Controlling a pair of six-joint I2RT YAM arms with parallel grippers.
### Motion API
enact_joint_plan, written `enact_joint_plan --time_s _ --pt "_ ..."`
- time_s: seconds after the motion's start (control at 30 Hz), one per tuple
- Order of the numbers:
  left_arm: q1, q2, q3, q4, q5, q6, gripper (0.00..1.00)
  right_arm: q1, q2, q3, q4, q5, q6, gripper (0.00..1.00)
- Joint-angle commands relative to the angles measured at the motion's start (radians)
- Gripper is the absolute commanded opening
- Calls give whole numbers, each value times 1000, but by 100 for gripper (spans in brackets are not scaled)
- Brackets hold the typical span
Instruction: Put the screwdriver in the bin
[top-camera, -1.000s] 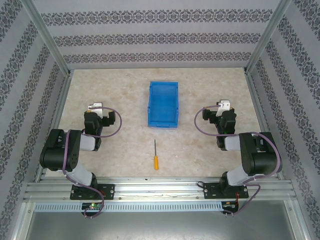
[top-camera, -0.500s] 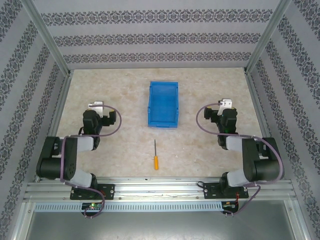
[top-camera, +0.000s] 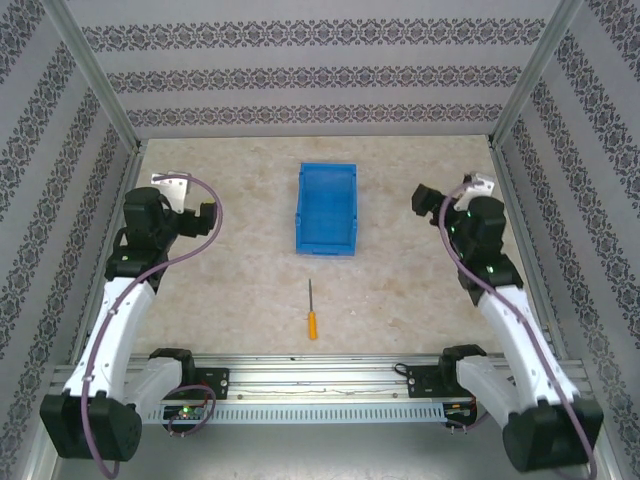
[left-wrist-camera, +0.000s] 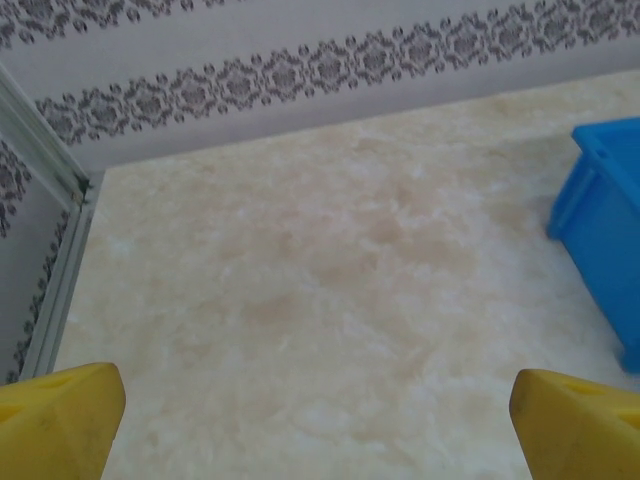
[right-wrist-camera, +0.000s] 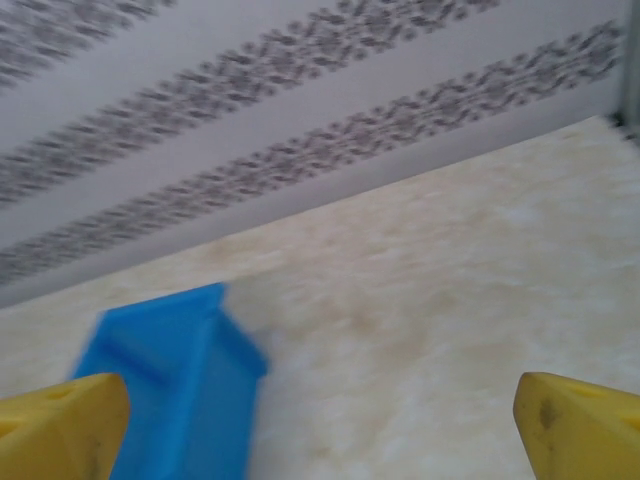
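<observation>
Orange-handled screwdriver apart from the blue bin, on its near side.

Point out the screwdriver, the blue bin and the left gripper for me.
screwdriver (top-camera: 311, 312), top external view, where the shaft meets the orange handle.
bin (top-camera: 327, 208), top external view, bare floor inside.
left gripper (left-wrist-camera: 318, 425), left wrist view, midway between its yellow fingertips.

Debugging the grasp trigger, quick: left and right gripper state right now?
Left gripper: open, holding nothing.
Right gripper: open, holding nothing.
</observation>
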Motion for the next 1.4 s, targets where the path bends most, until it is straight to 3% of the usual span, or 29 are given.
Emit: enact_joint_plan --time_s 0.0,0.1,0.27,0.43,0.53,0.67,0.87,1.37 --pt "-12 -17 66 -325 12 7 99 17 -75 -33 -170 -131 93 98" --pt "-12 -15 95 -406 -16 4 99 146 -63 32 -360 -6 64 98" --pt "-12 -35 83 -431 -60 -5 99 538 42 157 -620 287 63 96" --pt "-12 -17 101 -457 -51 -41 99 812 175 150 -646 325 211 91" --pt "-12 -4 111 -472 -50 -32 99 917 275 111 -567 289 285 84" --pt "-12 -6 98 -472 -63 -24 99 1047 465 159 -557 316 342 83" --pt "-12 -20 82 -480 -47 -23 99 1171 710 289 -534 318 375 82" --pt "-12 -37 87 -482 -23 -43 99 1183 916 342 -515 273 431 64"
